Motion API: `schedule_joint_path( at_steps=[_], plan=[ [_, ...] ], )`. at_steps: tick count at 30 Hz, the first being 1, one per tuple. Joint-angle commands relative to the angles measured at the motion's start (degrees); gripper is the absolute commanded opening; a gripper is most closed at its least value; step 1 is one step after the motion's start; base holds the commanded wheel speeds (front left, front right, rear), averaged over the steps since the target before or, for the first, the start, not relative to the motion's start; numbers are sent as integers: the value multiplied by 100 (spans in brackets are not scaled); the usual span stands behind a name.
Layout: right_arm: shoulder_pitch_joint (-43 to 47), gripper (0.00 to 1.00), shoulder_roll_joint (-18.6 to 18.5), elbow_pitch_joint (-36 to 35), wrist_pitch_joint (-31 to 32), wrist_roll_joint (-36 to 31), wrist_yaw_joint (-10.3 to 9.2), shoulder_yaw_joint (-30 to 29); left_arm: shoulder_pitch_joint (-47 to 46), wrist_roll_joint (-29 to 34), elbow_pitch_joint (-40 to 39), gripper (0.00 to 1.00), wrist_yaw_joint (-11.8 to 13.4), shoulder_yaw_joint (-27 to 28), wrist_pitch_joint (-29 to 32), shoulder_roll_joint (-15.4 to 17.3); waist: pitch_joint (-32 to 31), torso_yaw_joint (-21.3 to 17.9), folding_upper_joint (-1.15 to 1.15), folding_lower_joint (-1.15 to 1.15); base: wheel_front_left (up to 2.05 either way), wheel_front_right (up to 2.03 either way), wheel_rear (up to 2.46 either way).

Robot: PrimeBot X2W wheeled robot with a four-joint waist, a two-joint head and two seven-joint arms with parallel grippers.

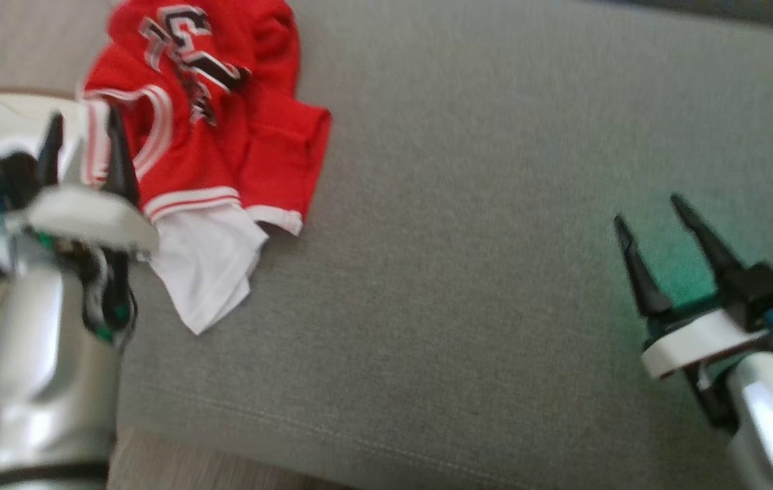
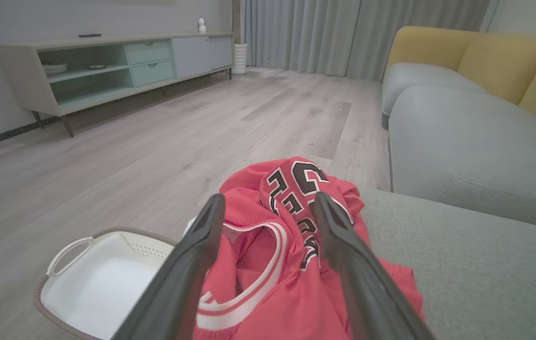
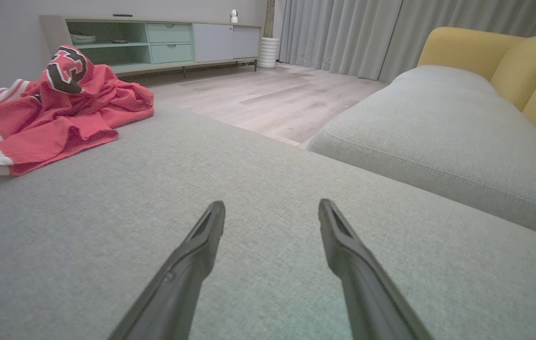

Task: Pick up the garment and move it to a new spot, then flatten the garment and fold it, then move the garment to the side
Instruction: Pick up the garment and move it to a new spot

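A grey sofa cushion (image 1: 468,204) carries the crumpled red garment (image 1: 223,136) at 11 o'clock in the head view, near the cushion's edge. The left hand (image 1: 85,117), fingers spread wide and empty, hangs at the garment's 9 o'clock edge, over a white basket (image 2: 103,278). The right hand (image 1: 650,211), equally wide, sits well apart at 4 o'clock.

So I'm counting stuff here: I'm looking at one red garment (image 1: 209,136), one white basket (image 2: 145,248), and one long cabinet (image 2: 22,66) that's carrying two drawers (image 2: 147,46). I'm also running two grippers, my left gripper (image 1: 85,116) and my right gripper (image 1: 650,209), so I'm showing four dark fingers (image 3: 192,264) total.
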Motion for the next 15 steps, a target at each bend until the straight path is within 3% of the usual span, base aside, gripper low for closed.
schedule_joint_path(
  at_steps=[1,15],
  plan=[
    [-131,100,-192,-294,66,36,-4,130,-421,-48,62,100,-14,245,50,233,601,-210,0,-1,0,0,0],
    [341,100,-874,-1657,731,124,-4,-125,-2087,-407,2661,100,78,418,267,153,1244,-384,0,-1,0,0,0]
  ],
)
